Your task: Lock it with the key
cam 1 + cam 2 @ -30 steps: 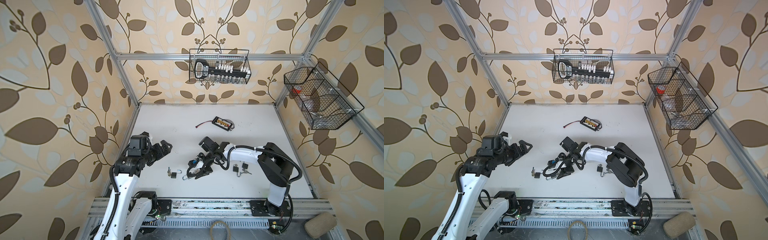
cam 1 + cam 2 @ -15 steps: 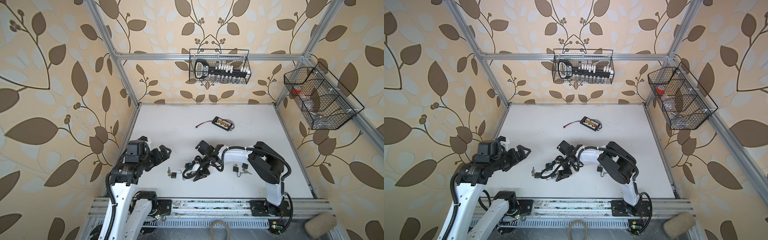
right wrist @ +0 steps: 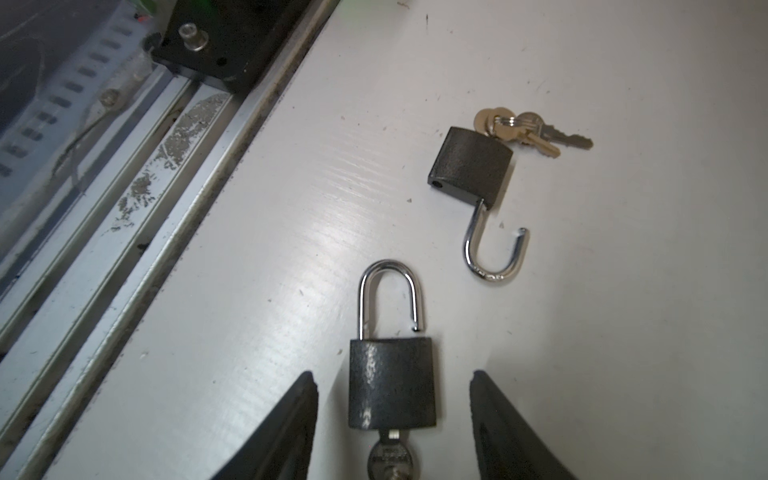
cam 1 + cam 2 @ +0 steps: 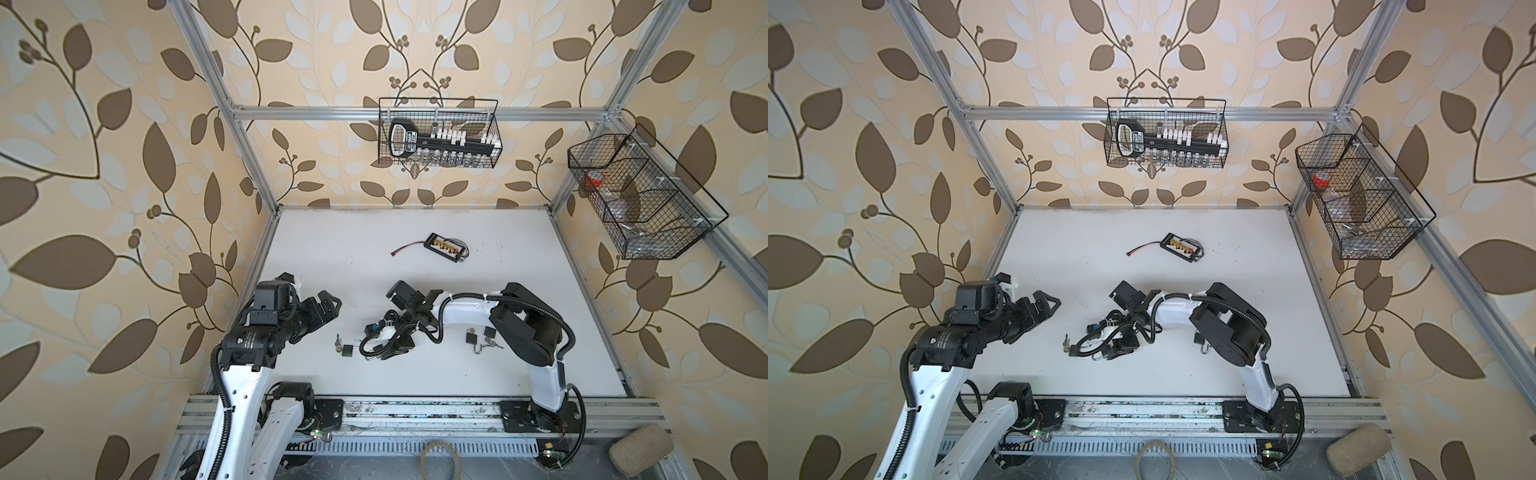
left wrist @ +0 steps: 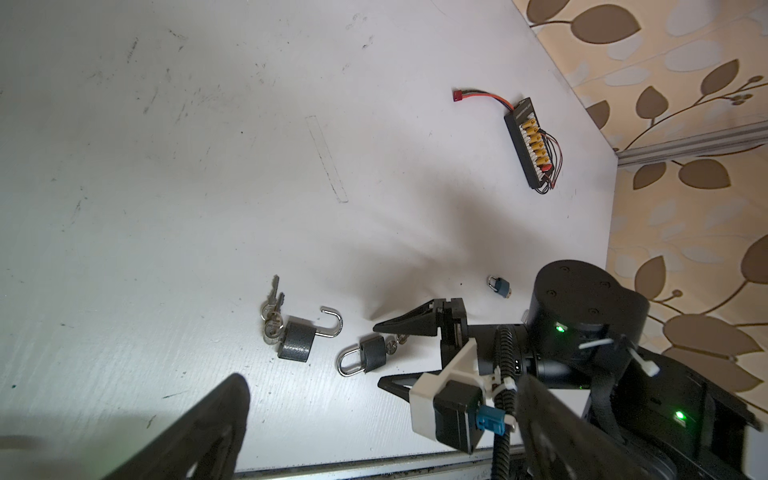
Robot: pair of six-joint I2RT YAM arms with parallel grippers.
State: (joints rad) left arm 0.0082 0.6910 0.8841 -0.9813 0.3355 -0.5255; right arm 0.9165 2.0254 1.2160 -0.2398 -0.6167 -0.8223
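A black padlock lies flat on the white table with a key in its base and its shackle slightly raised. My right gripper is open and straddles it, with both fingers clear of its sides. In the left wrist view this padlock sits between the right fingers. In both top views the right gripper covers it. My left gripper hangs open and empty above the table's left side.
Beside it lies a second black padlock with its shackle swung open and a bunch of keys. Two more padlocks lie by the right arm's base. A connector board lies further back, and the front rail is close.
My right arm has folded and shifted a little to the left, with its jaws a touch wider around the padlock. The left arm has shifted slightly.
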